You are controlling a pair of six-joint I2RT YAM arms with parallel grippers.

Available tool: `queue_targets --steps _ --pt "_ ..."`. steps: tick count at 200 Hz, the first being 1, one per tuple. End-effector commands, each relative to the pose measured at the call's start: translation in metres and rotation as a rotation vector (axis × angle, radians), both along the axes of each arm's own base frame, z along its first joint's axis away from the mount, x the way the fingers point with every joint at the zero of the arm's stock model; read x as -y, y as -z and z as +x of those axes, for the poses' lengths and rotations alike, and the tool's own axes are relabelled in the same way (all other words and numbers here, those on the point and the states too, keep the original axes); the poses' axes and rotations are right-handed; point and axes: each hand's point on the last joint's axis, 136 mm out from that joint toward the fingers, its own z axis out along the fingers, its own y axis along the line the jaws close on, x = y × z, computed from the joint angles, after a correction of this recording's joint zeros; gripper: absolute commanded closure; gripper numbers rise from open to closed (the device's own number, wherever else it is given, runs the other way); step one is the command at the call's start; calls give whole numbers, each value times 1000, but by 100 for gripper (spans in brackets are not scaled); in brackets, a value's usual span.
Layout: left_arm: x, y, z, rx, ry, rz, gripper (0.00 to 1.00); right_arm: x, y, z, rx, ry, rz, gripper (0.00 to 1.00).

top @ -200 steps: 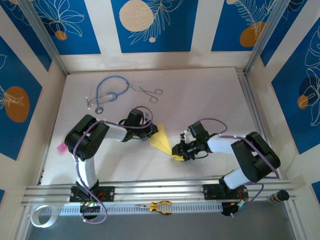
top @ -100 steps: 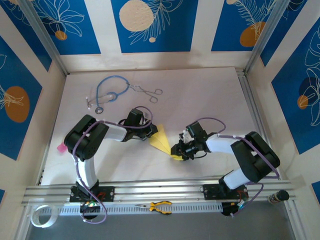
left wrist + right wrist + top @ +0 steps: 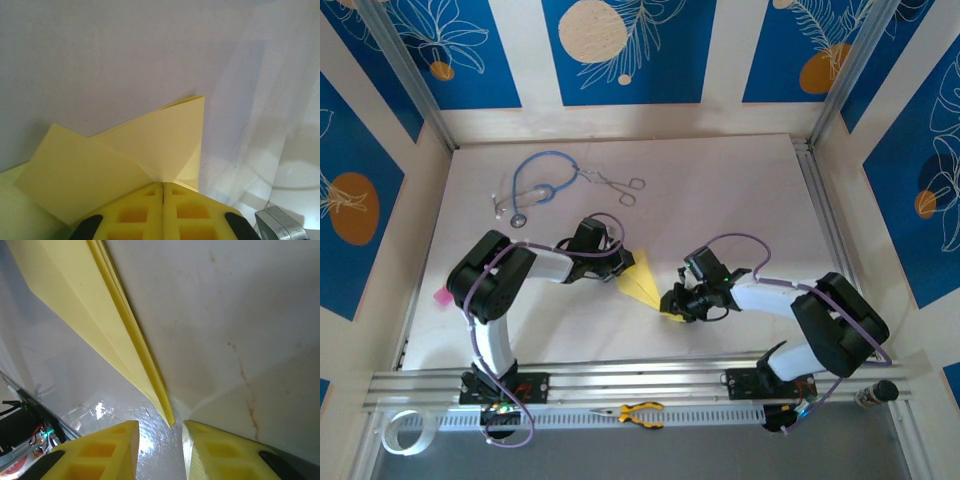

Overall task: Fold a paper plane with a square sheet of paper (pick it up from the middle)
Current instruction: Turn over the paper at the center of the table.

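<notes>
Right arm turns its gripper at the tip of the half-made dart

Top external view: over the last second the right gripper (image 3: 673,303) has only turned a little in place. The slim, pale-yellow folded paper plane (image 3: 642,284) stays stretched between the two sets of jaws on the white table (image 3: 740,190), so the next crease is probably being lined up, not yet pressed. Left wrist view: the left gripper (image 3: 163,188) has its jaws pressed together, pinching the paper plane (image 3: 150,145) at its wide end, where two flat flaps fan out just ahead of them. Right wrist view: the right gripper (image 3: 160,429) has its jaws spread, not clamped. The paper plane (image 3: 95,310) narrows to a sharp, layered tip that reaches into the gap between them.
</notes>
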Motion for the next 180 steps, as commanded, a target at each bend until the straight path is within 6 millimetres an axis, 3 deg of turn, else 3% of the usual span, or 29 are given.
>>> queue_targets --steps 1,88,180 --pt "-22 27 -17 -98 -33 98 96 10 6 -4 -13 51 -59 70" --pt "-23 27 -17 -97 -37 98 96 13 11 -10 -31 155 -47 68" --pt "-21 27 -16 -98 -35 85 96 4 4 -1 19 145 -53 70"
